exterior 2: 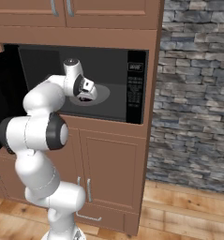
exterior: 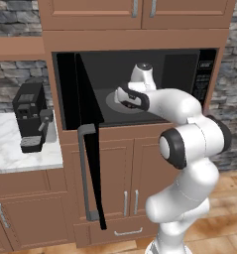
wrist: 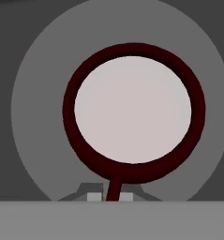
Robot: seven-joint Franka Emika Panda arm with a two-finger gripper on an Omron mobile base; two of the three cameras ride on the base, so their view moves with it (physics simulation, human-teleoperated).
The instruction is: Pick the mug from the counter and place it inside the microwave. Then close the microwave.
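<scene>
The mug (wrist: 132,110) sits upright on the round grey turntable (wrist: 33,98) inside the microwave (exterior: 189,64) — door (exterior: 88,149) swung wide open. The gripper (wrist: 112,196) is pinched shut on the mug's handle (wrist: 114,185), directly above it.

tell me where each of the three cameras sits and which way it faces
Left base view: behind the arm on its left, facing the open microwave, its door and the counter.
Right base view: behind on its right, facing the same microwave and the stone wall; the arm rises lower left.
Hand view: on the hand, looking straight down into the mug on the turntable; the gripper is shut on its handle.
Both base views share arm, microwave, turntable.
</scene>
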